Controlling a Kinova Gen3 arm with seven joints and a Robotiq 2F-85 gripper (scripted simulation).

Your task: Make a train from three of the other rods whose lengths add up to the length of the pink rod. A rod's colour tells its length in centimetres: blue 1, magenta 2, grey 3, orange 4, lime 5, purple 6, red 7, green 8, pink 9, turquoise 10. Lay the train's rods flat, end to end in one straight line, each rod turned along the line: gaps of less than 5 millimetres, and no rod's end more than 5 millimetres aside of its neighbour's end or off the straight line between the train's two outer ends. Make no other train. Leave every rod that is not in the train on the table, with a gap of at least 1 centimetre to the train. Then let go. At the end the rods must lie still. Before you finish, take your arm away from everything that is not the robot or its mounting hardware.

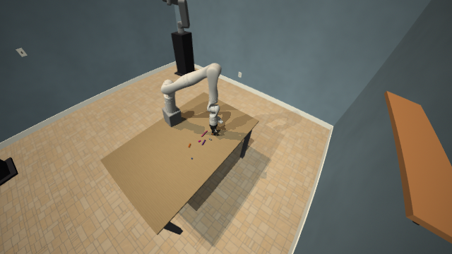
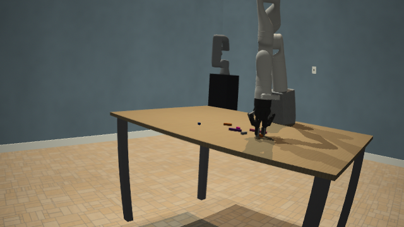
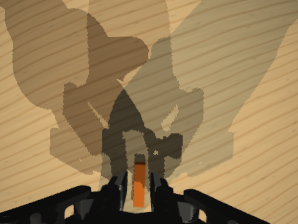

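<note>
While the wooden table [image 1: 141, 159] [image 2: 177, 118] carries separate rods, no three-rod train is formed. Relative to the black two-finger gripper [image 1: 215, 133] [image 2: 260, 136] [image 3: 139, 192], the positions are:

- Long pink rod [image 1: 204, 133] [image 2: 252, 130]: beside the tool; reference length.
- Purple rod [image 1: 203, 142] [image 2: 234, 129]: farther out, lying beside the small magenta rod.
- Near orange rod [image 1: 212, 134] [image 2: 261, 135] [image 3: 139, 186]: between the fingertips.
- Far orange rod [image 1: 189, 145] [image 2: 227, 124]: well apart from the tool.
- Short grey rod [image 1: 210, 139] [image 2: 243, 133]: near the tool.
- Small magenta rod [image 1: 199, 141] [image 2: 238, 128]: beyond the grey one.
- Tiny blue rod [image 1: 192, 158] [image 2: 199, 123]: farthest out.

The fingers stand about a quarter open, with slim gaps flanking the near orange rod; nothing is clamped. Remaining, by judgement: select a nine-centimetre trio, such as orange, grey and magenta; align it; withdraw.
</note>
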